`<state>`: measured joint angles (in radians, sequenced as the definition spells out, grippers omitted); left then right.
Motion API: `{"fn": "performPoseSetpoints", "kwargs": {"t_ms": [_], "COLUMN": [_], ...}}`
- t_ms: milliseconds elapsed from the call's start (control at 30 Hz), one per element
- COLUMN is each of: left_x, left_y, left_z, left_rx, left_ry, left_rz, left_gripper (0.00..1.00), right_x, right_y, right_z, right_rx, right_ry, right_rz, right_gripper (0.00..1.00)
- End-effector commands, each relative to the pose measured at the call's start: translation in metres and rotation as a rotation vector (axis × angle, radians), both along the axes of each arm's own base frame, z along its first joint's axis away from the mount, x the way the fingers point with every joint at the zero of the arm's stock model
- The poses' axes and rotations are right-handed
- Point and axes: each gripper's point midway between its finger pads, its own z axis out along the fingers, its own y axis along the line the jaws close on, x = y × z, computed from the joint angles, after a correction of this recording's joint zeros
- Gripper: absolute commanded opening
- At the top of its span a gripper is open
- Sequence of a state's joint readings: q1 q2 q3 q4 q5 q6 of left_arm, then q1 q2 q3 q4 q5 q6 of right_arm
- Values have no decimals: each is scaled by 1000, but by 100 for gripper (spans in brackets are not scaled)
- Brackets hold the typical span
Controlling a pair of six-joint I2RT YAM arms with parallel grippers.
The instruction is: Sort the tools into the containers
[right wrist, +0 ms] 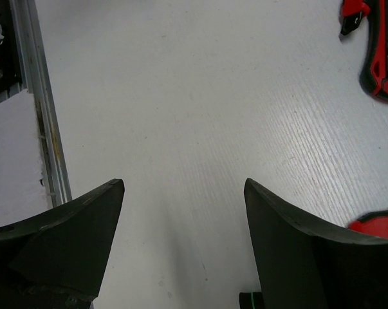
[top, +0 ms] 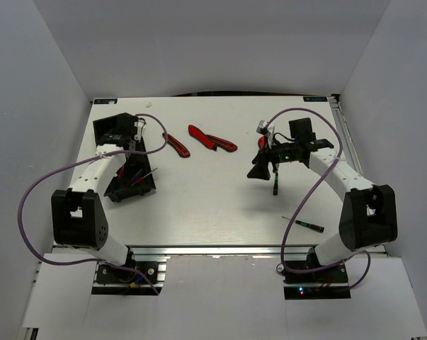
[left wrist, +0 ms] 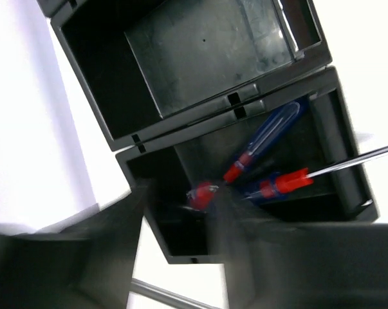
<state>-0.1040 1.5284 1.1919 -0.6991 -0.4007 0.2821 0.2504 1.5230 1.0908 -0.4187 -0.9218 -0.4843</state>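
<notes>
Two black containers lie end to end at the left. The far container holds nothing that I can see. The near container holds blue-and-red screwdrivers, and another red handle lies by my fingertips. My left gripper hovers over this container, blurred, jaws apart and holding nothing. Red utility knives lie on the table's far middle. My right gripper stands open above bare table, a black-green screwdriver at its base.
Another black-green screwdriver lies near the front right. Red-and-black handles show at the right wrist view's right edge. A thin metal rod crosses low in the left wrist view. White walls enclose the table on three sides.
</notes>
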Motion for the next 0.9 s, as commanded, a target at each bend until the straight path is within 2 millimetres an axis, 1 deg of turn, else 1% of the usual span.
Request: {"fn": "performPoseSetpoints", "kwargs": {"t_ms": [0, 67, 133, 167, 200, 267, 300, 333, 367, 400, 433, 467, 500, 533, 567, 600, 633, 667, 700, 733, 767, 867], "left_x": [1, 3, 5, 5, 7, 11, 16, 19, 21, 26, 24, 30, 28, 24, 28, 27, 23, 25, 22, 21, 21, 21], "left_y": [-1, -6, -12, -16, -19, -30, -36, -50, -62, -72, -98, -109, -120, -131, -145, -152, -156, -159, -165, -168, -170, -173], "left_z": [4, 7, 12, 15, 23, 32, 47, 54, 62, 75, 86, 99, 99, 111, 124, 130, 122, 135, 136, 133, 136, 136], "left_rx": [-13, -46, -93, -114, -134, -210, -249, -322, -411, -468, -613, -678, -757, -836, -911, -986, -1017, -1046, -1090, -1114, -1130, -1150], "left_ry": [-30, -48, -74, -84, -105, -135, -179, -194, -228, -261, -275, -322, -330, -360, -406, -421, -414, -467, -461, -454, -457, -445], "left_rz": [10, 13, 15, 17, 16, 19, 14, -19, 5, -19, -54, -90, -88, -98, -160, -137, -137, -167, -169, -161, -170, -170], "left_gripper": [63, 74, 81, 82, 82, 82, 82, 82, 82, 82, 82, 82, 82, 82, 82, 82, 82, 82, 82, 82, 82, 82], "right_x": [-4, -2, 0, 2, 4, 14, 17, 25, 31, 34, 42, 49, 50, 56, 60, 64, 67, 69, 70, 71, 71, 68], "right_y": [-10, -15, -22, -25, -28, -40, -45, -56, -64, -70, -85, -93, -99, -113, -118, -120, -127, -129, -129, -130, -131, -130], "right_z": [5, 3, -1, -2, -5, -16, -23, -32, -38, -46, -55, -58, -66, -69, -71, -72, -73, -74, -78, -78, -80, -91], "right_rx": [-19, -41, -74, -91, -110, -192, -222, -289, -327, -356, -430, -454, -477, -530, -547, -554, -574, -581, -589, -588, -591, -600], "right_ry": [-33, -43, -38, -42, -34, -32, 1, 4, 13, 56, 55, 47, 77, 65, 62, 56, 56, 55, 62, 65, 73, 115], "right_rz": [-12, -19, -42, -53, -67, -138, -182, -242, -290, -357, -440, -496, -560, -633, -667, -692, -735, -751, -753, -758, -767, -779], "right_gripper": [82, 82, 82, 82, 82, 82, 82, 81, 81, 79, 75, 71, 63, 59, 57, 55, 52, 51, 50, 50, 49, 47]}}
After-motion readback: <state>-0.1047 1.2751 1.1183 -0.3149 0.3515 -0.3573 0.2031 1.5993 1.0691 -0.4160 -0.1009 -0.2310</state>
